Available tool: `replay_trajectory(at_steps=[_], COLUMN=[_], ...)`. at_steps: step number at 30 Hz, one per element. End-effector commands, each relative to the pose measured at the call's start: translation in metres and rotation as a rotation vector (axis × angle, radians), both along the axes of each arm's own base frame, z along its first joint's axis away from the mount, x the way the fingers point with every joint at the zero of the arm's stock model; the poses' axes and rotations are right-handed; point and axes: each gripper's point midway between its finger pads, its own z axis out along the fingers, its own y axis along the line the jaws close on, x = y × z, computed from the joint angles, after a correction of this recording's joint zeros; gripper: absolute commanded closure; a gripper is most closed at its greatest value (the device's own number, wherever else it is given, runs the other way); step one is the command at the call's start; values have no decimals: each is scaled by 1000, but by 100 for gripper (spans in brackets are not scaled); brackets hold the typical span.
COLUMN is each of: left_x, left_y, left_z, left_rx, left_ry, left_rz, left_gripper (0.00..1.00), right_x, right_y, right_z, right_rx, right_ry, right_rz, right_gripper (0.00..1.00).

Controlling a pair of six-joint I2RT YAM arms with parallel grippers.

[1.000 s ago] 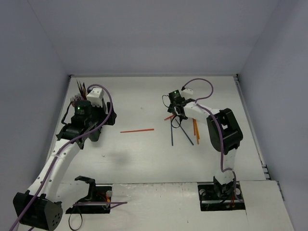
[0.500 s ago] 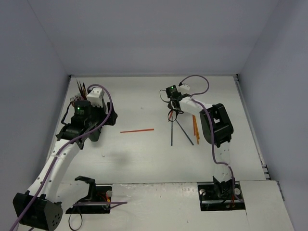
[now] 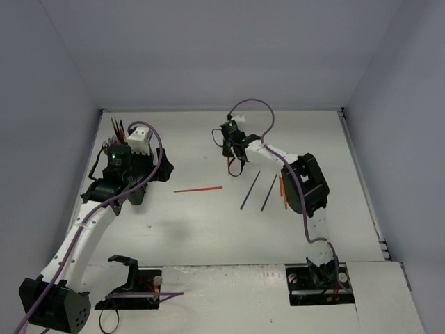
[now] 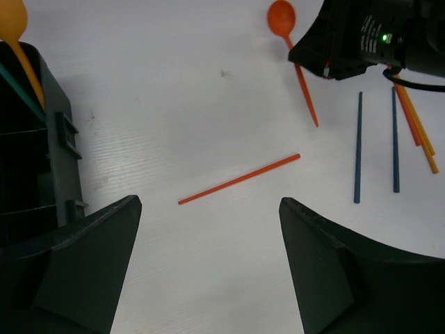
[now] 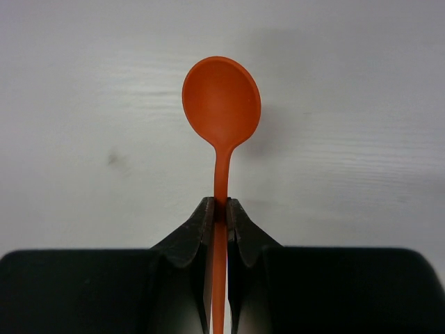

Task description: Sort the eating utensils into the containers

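My right gripper (image 5: 219, 205) is shut on the handle of an orange spoon (image 5: 221, 101), whose bowl sticks out past the fingertips above the white table. In the top view the right gripper (image 3: 233, 152) is at the far middle of the table. The left wrist view shows the same spoon (image 4: 281, 17) under the right wrist. My left gripper (image 4: 208, 203) is open with nothing in it, beside the black mesh caddy (image 4: 35, 174). The caddy (image 3: 115, 137) holds several upright utensils, among them an orange spoon (image 4: 14, 21). A thin orange stick (image 3: 198, 188) lies between the arms.
Two dark blue sticks (image 3: 250, 190) (image 3: 270, 193) lie side by side right of centre, with orange sticks (image 3: 283, 191) just beyond them near the right arm. White walls close in the table at the back and on both sides.
My right gripper shut on the orange spoon, lifted it from the pile and carried it left and farther back. The two blue sticks went from spread in a V to nearly parallel. The left arm has not moved.
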Motion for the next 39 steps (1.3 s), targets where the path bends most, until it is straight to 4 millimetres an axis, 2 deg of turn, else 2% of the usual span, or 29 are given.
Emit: replay_trajectory(at_steps=[1,2,4,5,11,14,17,22,27,30,37,39], left_x=[11,11,13,14,19,17,17,15,18,18,18,17], left_y=[-20,-24,-28,-31,-45,-56,-65,-74,-79,-80,-80,-81], left_z=[50,55,65,71,87,99,110,111,100,90,83,76], left_rx=[-136,-155,-200,-227,-321,-370,-410,-411,-394,-371,-322,-313], left_ry=[-129,-135,-154,-160,-162,-188,-232,-235,-208,-179,-170,-141], left_rz=[-53,-66,-66,-68,-91,-121,-142,-154,-145,-138,-112,-111], left_gripper=[22,22,22,22,22,22,22,24,34,37,45,51], right_x=[-39,-53,-82,-93,-159,-176,-186,-195,-205,-206,-210,-211], right_y=[63,74,86,88,106,108,111,112,115,113,112,112], right_z=[135,155,174,175,218,225,225,226,232,236,238,240], right_rx=[58,90,122,125,208,224,240,277,327,328,342,344], right_ry=[-277,-314,-358,-367,-463,-479,-478,-475,-491,-503,-507,-514], right_rz=[356,412,530,572,777,826,856,869,889,888,900,903], right_gripper=[100,100,100,100,100,100,100,100,100,100,100,100])
